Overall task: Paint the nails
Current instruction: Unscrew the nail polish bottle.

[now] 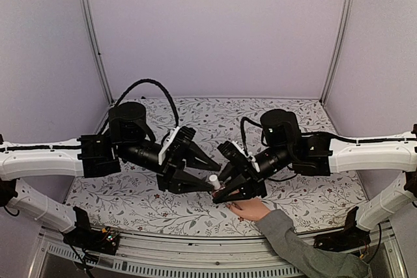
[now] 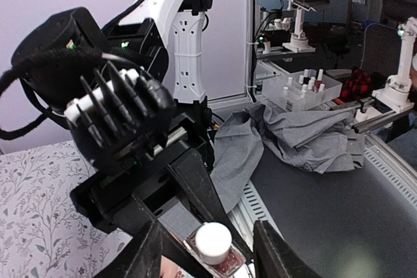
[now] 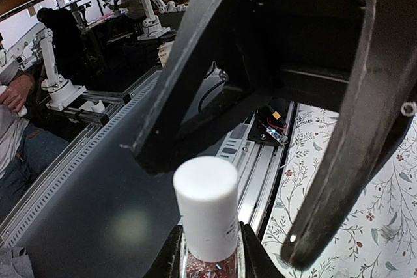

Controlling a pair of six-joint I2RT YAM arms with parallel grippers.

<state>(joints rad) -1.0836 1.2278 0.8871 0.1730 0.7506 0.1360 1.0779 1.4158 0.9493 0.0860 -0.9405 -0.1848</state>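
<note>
A nail polish bottle (image 3: 210, 266) of reddish glitter polish has a white cap (image 3: 205, 213). My right gripper (image 3: 210, 262) is shut on its glass body and holds it upright above the table, as the top view shows (image 1: 227, 190). My left gripper (image 2: 212, 255) is open, one jaw on each side of the white cap (image 2: 213, 242) with a gap on both sides; it also shows in the top view (image 1: 215, 178). A light-skinned hand (image 1: 251, 209) with a grey sleeve (image 1: 293, 245) lies flat just below the grippers. Its nails are too small to make out.
The table has a floral cloth (image 1: 130, 196) and a metal rail (image 1: 195, 265) along its near edge. Pale walls and corner posts (image 1: 91, 30) close in the back and sides. Beyond the rail lie grey fabric (image 2: 293, 135) and a tray of polish bottles (image 2: 303, 86).
</note>
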